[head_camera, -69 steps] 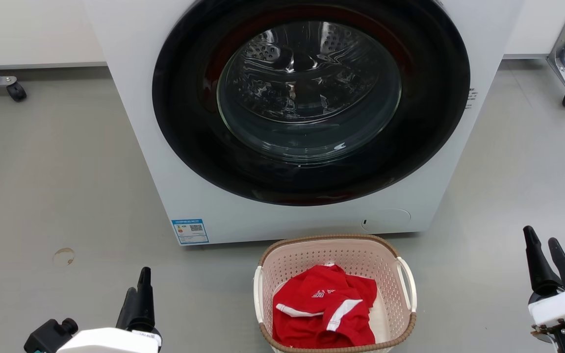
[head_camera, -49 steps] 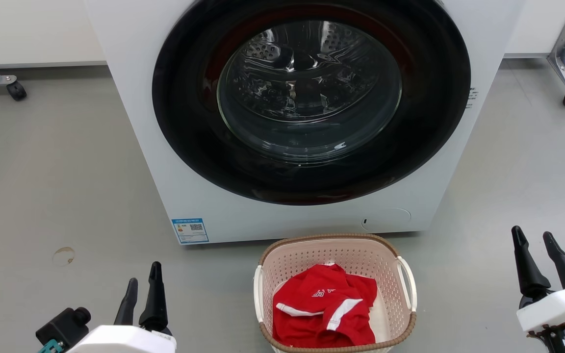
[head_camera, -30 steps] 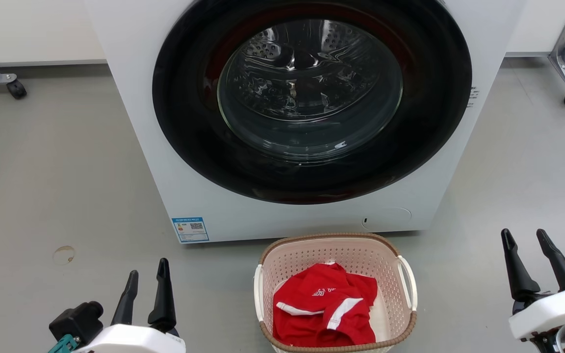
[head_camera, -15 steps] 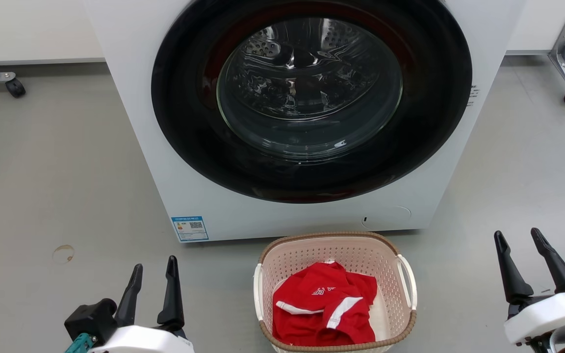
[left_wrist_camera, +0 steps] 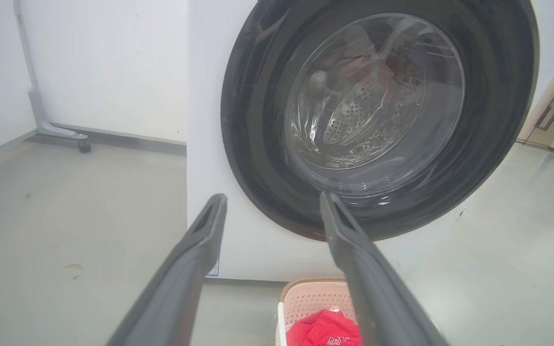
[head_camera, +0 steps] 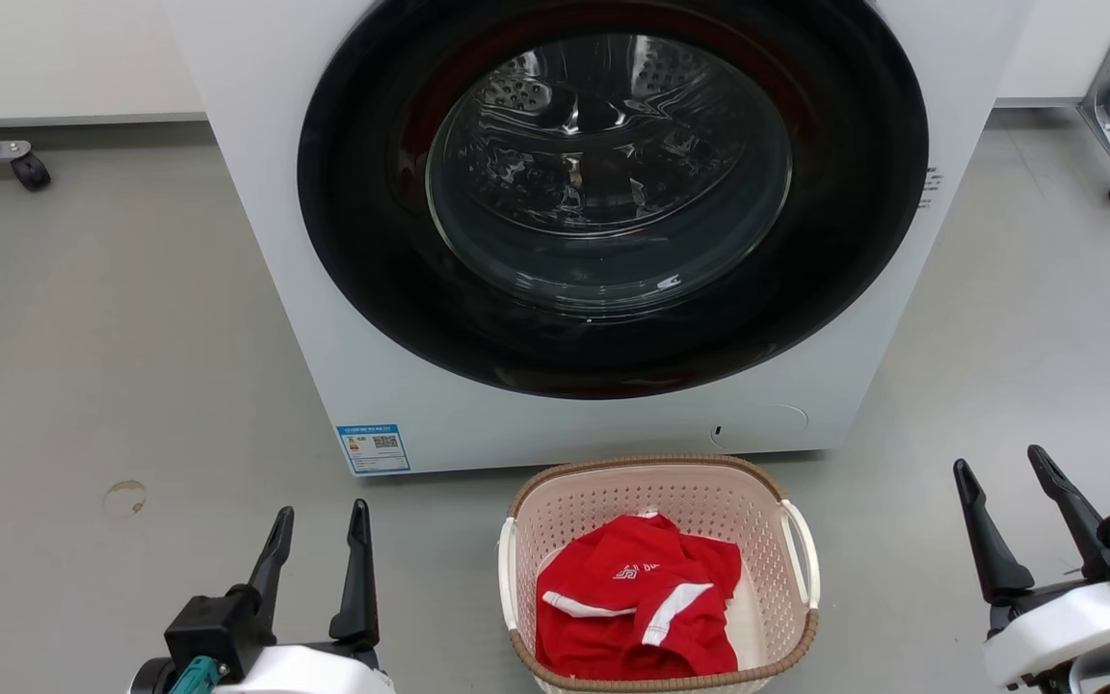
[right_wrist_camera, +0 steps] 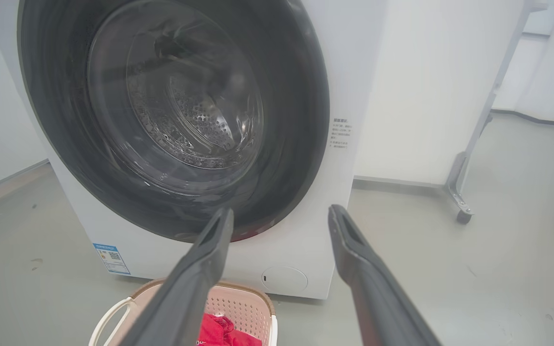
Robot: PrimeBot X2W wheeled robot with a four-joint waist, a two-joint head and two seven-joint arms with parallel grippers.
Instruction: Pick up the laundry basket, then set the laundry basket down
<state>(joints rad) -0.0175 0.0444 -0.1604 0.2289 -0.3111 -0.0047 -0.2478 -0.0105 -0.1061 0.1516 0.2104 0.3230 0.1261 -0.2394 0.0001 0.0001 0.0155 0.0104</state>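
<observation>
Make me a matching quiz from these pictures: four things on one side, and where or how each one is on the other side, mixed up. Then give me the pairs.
Column one:
1. laundry basket
2. red garment
3. left gripper
4. washer door

Column two:
A. shut, with a round glass window
B. open, holding nothing, left of the basket in the head view
C. lying inside the basket
D. on the floor, just in front of the washer

Pairs: 1-D, 2-C, 3-B, 4-A
</observation>
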